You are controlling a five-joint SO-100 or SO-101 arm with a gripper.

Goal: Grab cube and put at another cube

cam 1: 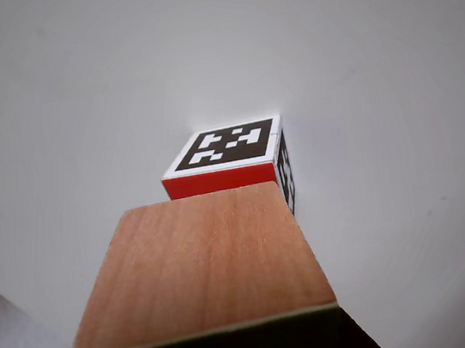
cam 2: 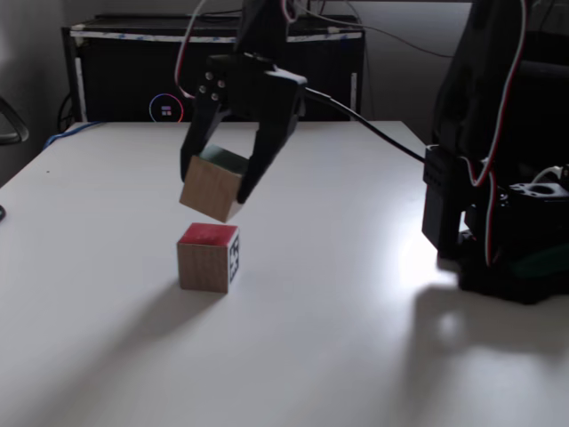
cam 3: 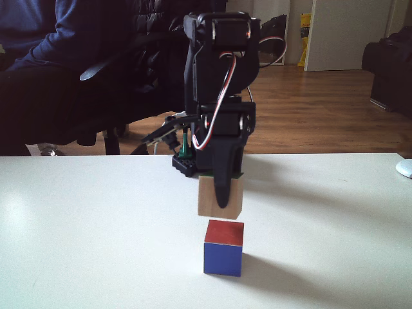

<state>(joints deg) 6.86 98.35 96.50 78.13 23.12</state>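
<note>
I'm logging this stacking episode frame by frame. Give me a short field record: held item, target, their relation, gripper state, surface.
held item: wooden cube, green face up, tilted in a fixed view
target: marker cube, red face up, on the table
relation: wooden cube in the air above the marker cube, a gap between them
gripper: shut on the wooden cube
surface: white table

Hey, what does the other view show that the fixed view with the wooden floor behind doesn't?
The other view alone shows the marker cube with a black-and-white pattern on the side. The fixed view with the wooden floor alone shows that cube's blue face, the gripper and a seated person. Both show the wooden cube, the marker cube's red face and the white table.
</note>
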